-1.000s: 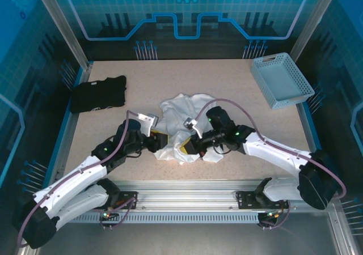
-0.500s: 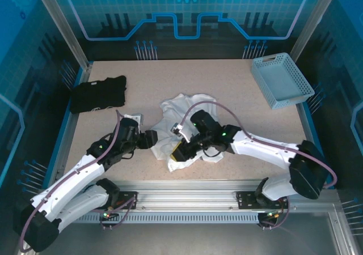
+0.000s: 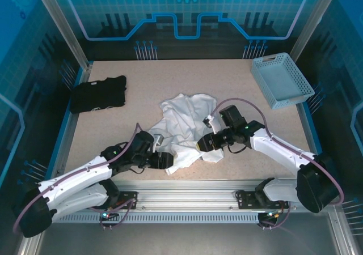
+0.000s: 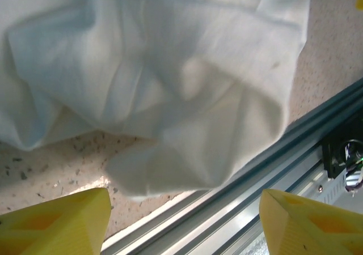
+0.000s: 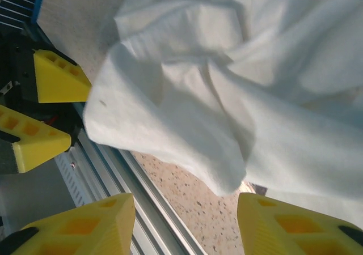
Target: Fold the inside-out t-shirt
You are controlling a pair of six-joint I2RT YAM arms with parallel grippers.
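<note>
Speckled beige tabletop (image 3: pixel 227 79), crumpled white cloth t-shirt (image 3: pixel 184 124) on it; left gripper (image 3: pixel 168 161) and right gripper (image 3: pixel 202 144) both spread, empty.

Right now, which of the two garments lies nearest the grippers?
The white t-shirt, crumpled at centre; the black garment lies folded at the far left.
</note>
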